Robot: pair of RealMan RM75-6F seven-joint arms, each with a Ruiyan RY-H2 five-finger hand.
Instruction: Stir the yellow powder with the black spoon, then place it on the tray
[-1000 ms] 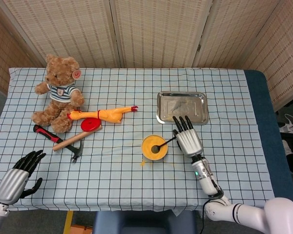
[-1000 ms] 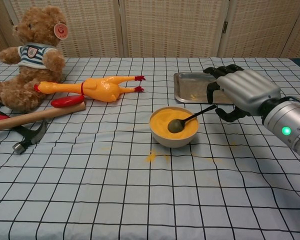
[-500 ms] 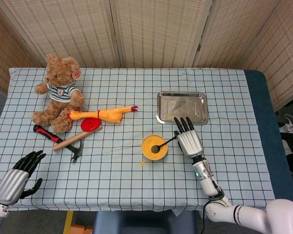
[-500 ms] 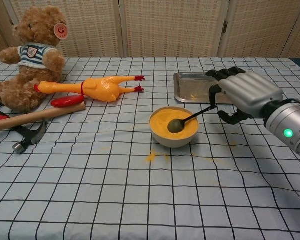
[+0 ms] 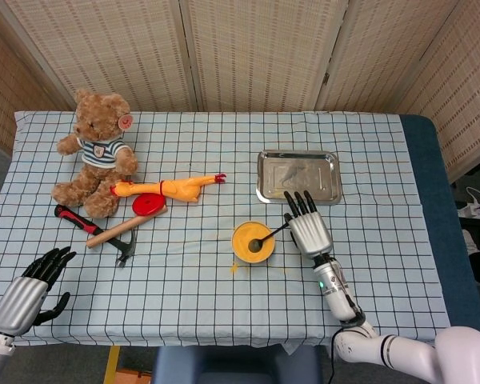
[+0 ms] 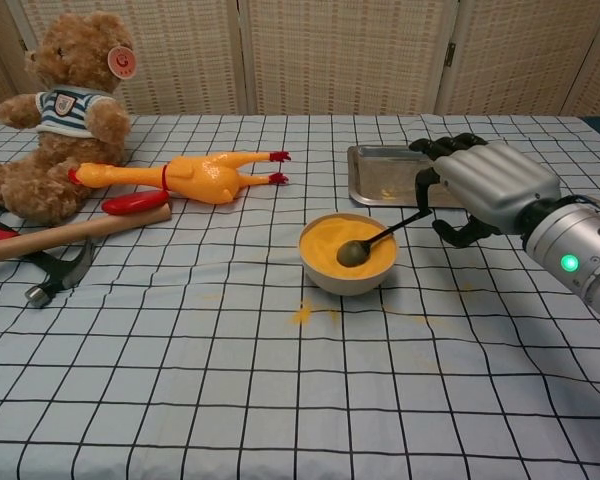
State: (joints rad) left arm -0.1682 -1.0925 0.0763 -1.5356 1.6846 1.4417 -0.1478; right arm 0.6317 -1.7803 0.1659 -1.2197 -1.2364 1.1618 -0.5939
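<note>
A cream bowl (image 5: 253,242) of yellow powder (image 6: 325,238) stands at the table's middle. The black spoon (image 6: 380,236) lies with its head in the powder and its handle slanting up to the right over the rim. My right hand (image 6: 490,185) is at the handle's end, a finger touching it and the thumb standing apart; in the head view this right hand (image 5: 308,228) sits just right of the bowl. The empty metal tray (image 5: 298,178) lies just beyond it. My left hand (image 5: 34,284) hovers at the near left corner, fingers apart, holding nothing.
A teddy bear (image 5: 96,152), a rubber chicken (image 5: 168,188), a red disc (image 5: 148,204), a wooden stick (image 5: 116,232) and a red-and-black-handled hammer (image 5: 76,218) lie on the left half. Spilt yellow powder (image 6: 302,314) marks the cloth in front of the bowl.
My right hand has shifted only a little at the spoon's handle. The spoon's head stays in the powder, and the left hand has not moved.
</note>
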